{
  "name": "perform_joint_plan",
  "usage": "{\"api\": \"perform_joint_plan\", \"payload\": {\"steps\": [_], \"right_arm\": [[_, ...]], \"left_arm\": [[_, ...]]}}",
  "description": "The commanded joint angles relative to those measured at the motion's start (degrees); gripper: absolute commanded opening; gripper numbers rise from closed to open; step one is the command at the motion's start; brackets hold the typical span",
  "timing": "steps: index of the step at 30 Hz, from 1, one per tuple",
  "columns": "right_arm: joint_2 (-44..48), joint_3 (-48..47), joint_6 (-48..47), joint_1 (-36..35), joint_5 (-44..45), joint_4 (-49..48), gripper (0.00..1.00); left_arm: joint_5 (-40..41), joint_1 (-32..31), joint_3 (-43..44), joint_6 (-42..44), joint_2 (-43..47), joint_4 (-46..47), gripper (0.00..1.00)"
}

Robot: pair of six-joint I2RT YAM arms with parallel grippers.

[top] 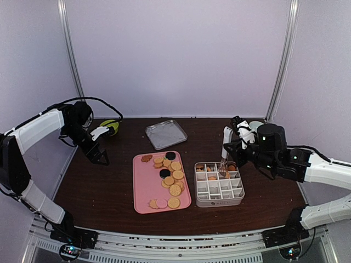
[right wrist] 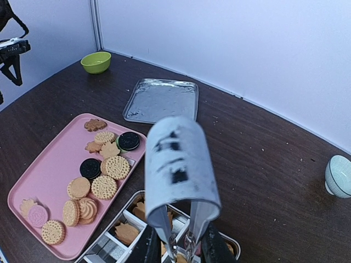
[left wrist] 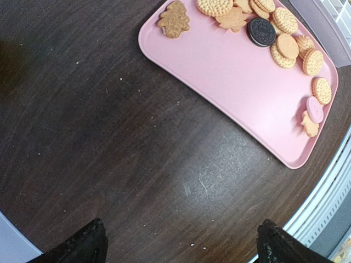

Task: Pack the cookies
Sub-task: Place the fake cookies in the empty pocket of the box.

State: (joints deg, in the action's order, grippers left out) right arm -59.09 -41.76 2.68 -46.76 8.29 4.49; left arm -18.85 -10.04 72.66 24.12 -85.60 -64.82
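Pack the cookies: most of the cookies (top: 170,175) lie loose on the pink tray (top: 145,186), crowded along its right side and far end, the side nearest the divided box (top: 219,204) that stands just to the tray's right. We read that layout as a short carry from tray to box.

The right gripper (right wrist: 184,252) is clenched on the handle end of the metal tongs (right wrist: 178,164) and hangs them tips-down over the box's far row, right of the tray. A few biscuits already sit in that row and the next, while the nearer compartments look bare. The tongs point steeply down, likely so the tips fit inside a single cell. Whether a cookie is pinched at the tips we cannot tell, since the handle hides them in the wrist view.

The left gripper (left wrist: 184,244) hovers released, fingers spread wide and holding nothing, above the dark table (top: 98,186) well to the tray's left. We judge that it waits there, clear of the working arm.

A metal lid (top: 166,133) lies flat just beyond the tray's far end, perhaps set aside for closing the box. A green bowl (top: 109,127) sits further off, beyond the tray's far left corner.
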Motion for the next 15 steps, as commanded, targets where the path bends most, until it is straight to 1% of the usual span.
{"api": "perform_joint_plan", "payload": {"steps": [1, 5, 9, 15], "right_arm": [[0.2, -1.6, -0.6, 0.4, -2.4, -0.8, 0.23], [-0.2, -1.6, -0.6, 0.4, -3.0, -1.2, 0.25], [-0.1, -1.8, -0.9, 0.4, -2.8, -1.5, 0.32], [0.7, -3.6, -1.6, 0.4, -2.3, -0.4, 0.34]], "left_arm": [[-0.6, 0.5, 1.2, 0.0, -0.4, -0.4, 0.98], [-0.7, 0.5, 1.6, -0.2, -0.5, -0.4, 0.98], [-0.6, 0.5, 1.4, -0.1, -0.3, -0.5, 0.98], [-0.8, 0.5, 1.5, 0.0, -0.5, -0.6, 0.98]]}}
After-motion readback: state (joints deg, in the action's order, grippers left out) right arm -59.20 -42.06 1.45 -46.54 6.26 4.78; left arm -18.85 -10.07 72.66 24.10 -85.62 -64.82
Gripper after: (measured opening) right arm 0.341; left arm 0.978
